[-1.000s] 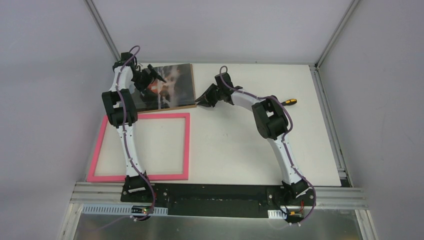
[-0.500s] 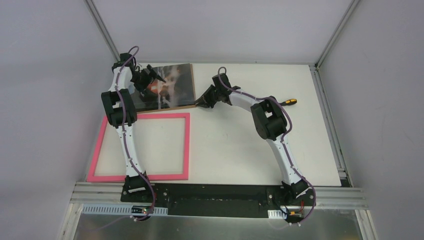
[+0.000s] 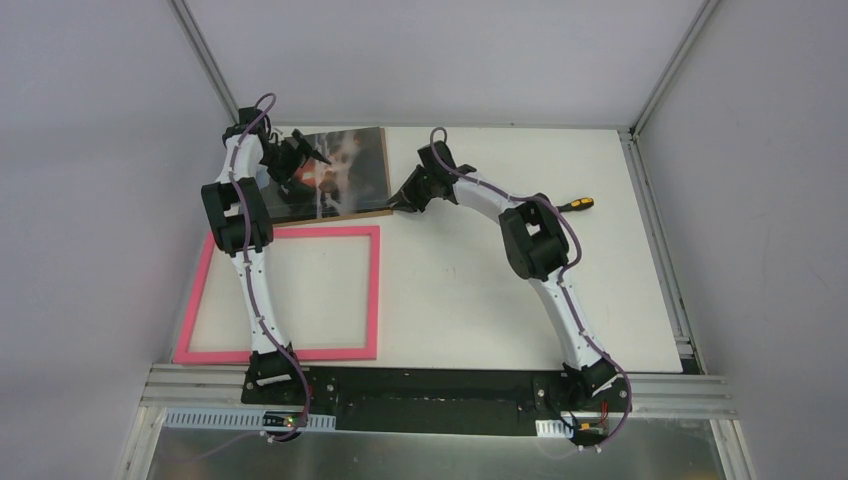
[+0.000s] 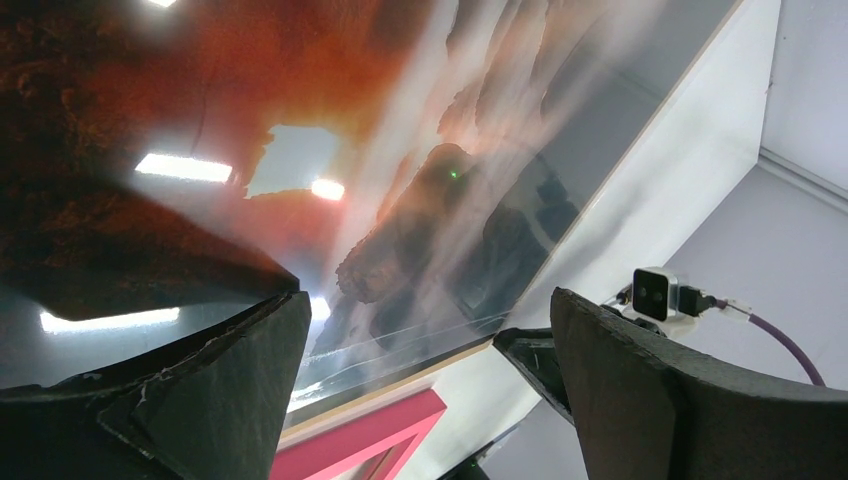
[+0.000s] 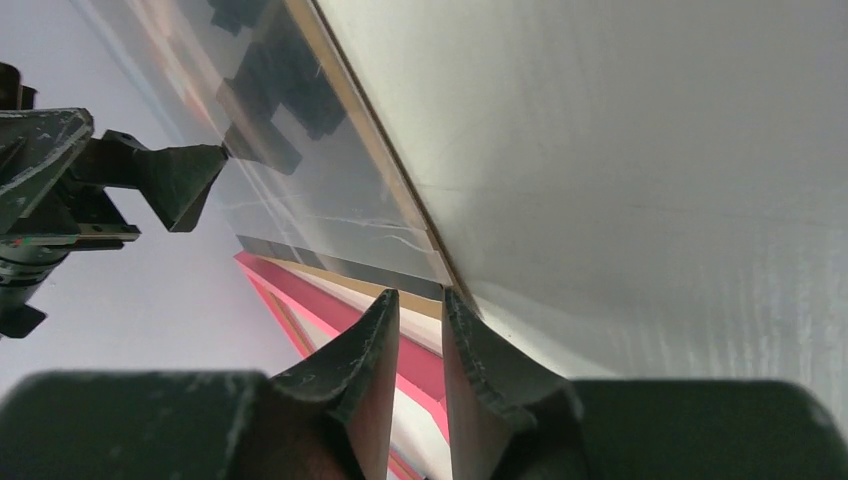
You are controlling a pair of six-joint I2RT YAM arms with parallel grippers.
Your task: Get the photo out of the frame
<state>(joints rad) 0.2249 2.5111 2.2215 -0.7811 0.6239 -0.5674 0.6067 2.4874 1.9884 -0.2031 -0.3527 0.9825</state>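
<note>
The photo (image 3: 345, 165), a dark sunset print on a brown board, lies flat at the far left of the table. It also shows in the left wrist view (image 4: 400, 150). The empty pink frame (image 3: 372, 290) lies just in front of it. My left gripper (image 3: 302, 160) hovers over the photo's left part, its jaws wide open (image 4: 425, 300) and empty. My right gripper (image 3: 397, 207) is low at the photo's near right corner. Its jaws (image 5: 420, 292) stand a narrow slit apart, tips right at the board's corner (image 5: 430, 262), holding nothing that I can see.
A yellow-handled screwdriver (image 3: 578, 204) lies on the table to the right, behind my right arm. The frame's pink corner (image 4: 370, 440) sits close under the photo's near edge. Enclosure walls stand close at the back and left.
My right gripper has barely moved left, its tips still at the photo's near right corner. The left arm, photo and frame have not moved.
</note>
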